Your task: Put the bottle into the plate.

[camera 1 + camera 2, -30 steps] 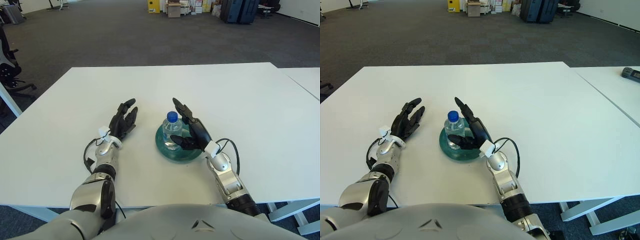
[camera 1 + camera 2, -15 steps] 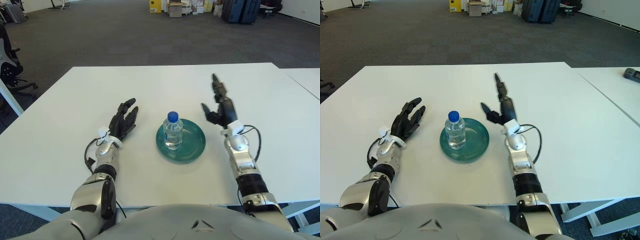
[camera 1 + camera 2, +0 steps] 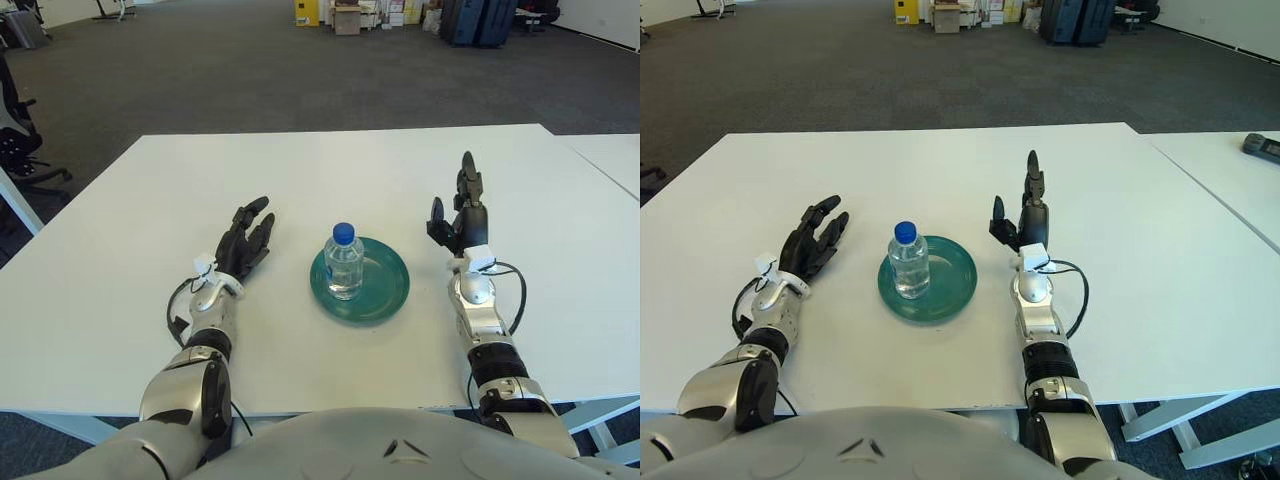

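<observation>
A clear bottle (image 3: 345,262) with a blue cap stands upright on the left part of a round teal plate (image 3: 385,285) in the middle of the white table. My right hand (image 3: 459,212) is to the right of the plate, apart from it, fingers spread and pointing away, holding nothing. On the plate's left my left hand (image 3: 246,240) is on edge, palm facing right, fingers relaxed and empty.
The white table (image 3: 350,170) stretches wide on all sides of the plate. A second white table (image 3: 1240,170) stands to the right with a dark device (image 3: 1264,146) on it. Boxes and cases stand far back on the carpeted floor.
My right hand swung out to the right of the plate, fingers straightening. The bottle stays upright on the plate. The left hand has not moved.
</observation>
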{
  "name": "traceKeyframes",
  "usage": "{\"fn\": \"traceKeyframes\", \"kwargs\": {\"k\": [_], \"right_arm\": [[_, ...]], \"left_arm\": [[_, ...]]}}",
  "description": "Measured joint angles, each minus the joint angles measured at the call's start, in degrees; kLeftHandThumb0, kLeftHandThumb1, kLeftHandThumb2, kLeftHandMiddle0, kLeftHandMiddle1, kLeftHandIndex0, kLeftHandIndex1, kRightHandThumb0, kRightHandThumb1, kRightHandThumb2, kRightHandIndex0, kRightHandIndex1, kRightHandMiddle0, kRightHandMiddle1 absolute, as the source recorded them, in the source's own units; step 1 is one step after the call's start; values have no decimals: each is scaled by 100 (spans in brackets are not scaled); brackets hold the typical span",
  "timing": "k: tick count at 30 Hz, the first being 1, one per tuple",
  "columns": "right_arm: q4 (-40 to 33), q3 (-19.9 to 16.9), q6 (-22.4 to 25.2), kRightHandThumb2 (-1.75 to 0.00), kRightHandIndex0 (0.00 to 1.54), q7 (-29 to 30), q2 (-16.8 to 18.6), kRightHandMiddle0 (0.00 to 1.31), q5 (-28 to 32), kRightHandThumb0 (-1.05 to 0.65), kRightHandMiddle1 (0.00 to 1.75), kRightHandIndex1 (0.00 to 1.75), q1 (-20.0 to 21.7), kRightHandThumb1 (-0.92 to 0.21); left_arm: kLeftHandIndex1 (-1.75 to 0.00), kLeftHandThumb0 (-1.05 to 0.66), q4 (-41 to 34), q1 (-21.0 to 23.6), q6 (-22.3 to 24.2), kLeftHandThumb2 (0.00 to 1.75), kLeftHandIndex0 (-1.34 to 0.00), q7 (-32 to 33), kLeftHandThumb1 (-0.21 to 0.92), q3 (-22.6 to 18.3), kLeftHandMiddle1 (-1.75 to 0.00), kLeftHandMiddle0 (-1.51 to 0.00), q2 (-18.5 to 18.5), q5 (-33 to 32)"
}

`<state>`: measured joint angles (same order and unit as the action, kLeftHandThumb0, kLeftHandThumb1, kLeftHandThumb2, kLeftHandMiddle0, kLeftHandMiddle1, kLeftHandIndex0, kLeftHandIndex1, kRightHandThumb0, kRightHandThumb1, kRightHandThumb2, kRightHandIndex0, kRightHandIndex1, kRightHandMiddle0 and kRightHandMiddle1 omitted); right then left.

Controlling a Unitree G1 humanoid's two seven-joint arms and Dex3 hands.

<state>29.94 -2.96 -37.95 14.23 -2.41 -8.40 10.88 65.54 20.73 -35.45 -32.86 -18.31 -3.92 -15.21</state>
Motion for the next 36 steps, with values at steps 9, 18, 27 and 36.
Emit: {"fn": "traceKeyframes", "kwargs": {"k": [9,18,27,36], "right_arm": [[1709,-209,-211,-101,8,-11,-174,7,127,-87,5,3,582,-92],[3255,-463,-100,-101,24,-459,-272,0,518,-89,51,3,1105,-92],[3757,-529,-95,-99,28,-778,-144,0,607,-91,61,3,1461,-92],[3795,-540,-117,-95,25,-1198,-18,0,695,-87,55,1,1459,-92]], "left_arm": [[-88,-58,11,-2,-12,47,0,-1,92,17,-2,-50,-15,5],[-88,-58,23,-17,-25,46,0,6,92,38,-1,-49,-40,23],[-87,-58,21,-13,-17,46,0,27,92,41,-1,-49,-40,22],[-88,-58,7,-13,-16,47,0,31,92,39,0,-49,-26,12]]}}
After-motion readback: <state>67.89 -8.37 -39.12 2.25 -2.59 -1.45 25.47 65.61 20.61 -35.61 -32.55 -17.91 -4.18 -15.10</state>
